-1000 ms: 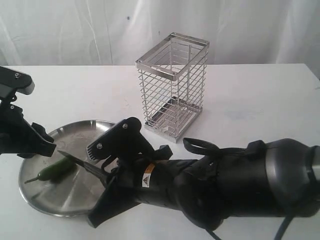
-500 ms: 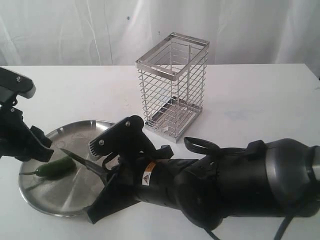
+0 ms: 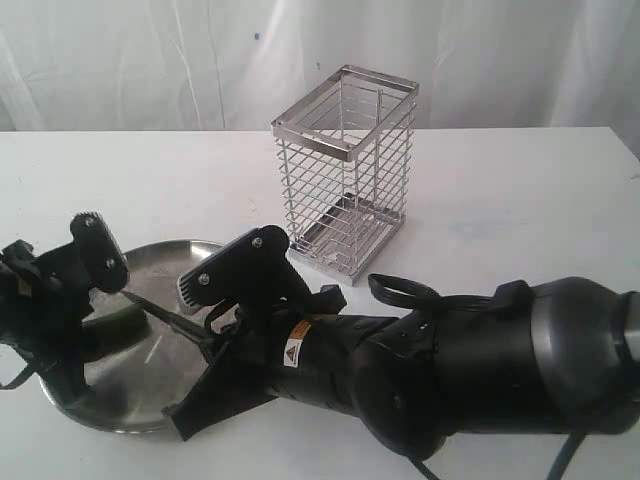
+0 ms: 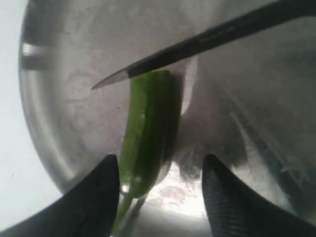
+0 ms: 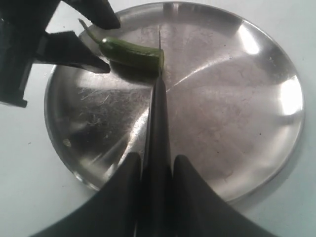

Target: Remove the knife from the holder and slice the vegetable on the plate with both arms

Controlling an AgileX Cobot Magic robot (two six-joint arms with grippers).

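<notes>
The green chili [image 4: 148,128] lies on the steel plate [image 3: 150,395], its thin stem toward my left gripper. My left gripper [image 4: 160,160] is open and straddles the chili's stem end [image 5: 131,51], one finger on each side and neither clamping it. In the exterior view the left gripper [image 3: 85,325] hides only the chili's stem end. My right gripper [image 5: 157,163] is shut on the knife's black handle. The dark blade [image 5: 158,108] points across the plate [image 5: 247,98], its tip [image 4: 197,47] over the chili's blunt end. The knife [image 3: 160,315] hangs low over the plate.
The chrome wire holder [image 3: 345,170] stands upright behind the plate, with nothing in it. My bulky right arm [image 3: 450,380] with its orange label lies across the front of the white table [image 3: 520,210]. A white curtain hangs behind.
My left gripper has swung from the plate's left edge down over the chili, with its fingers now either side of it. The knife has stayed near the chili, creeping slightly upward.
</notes>
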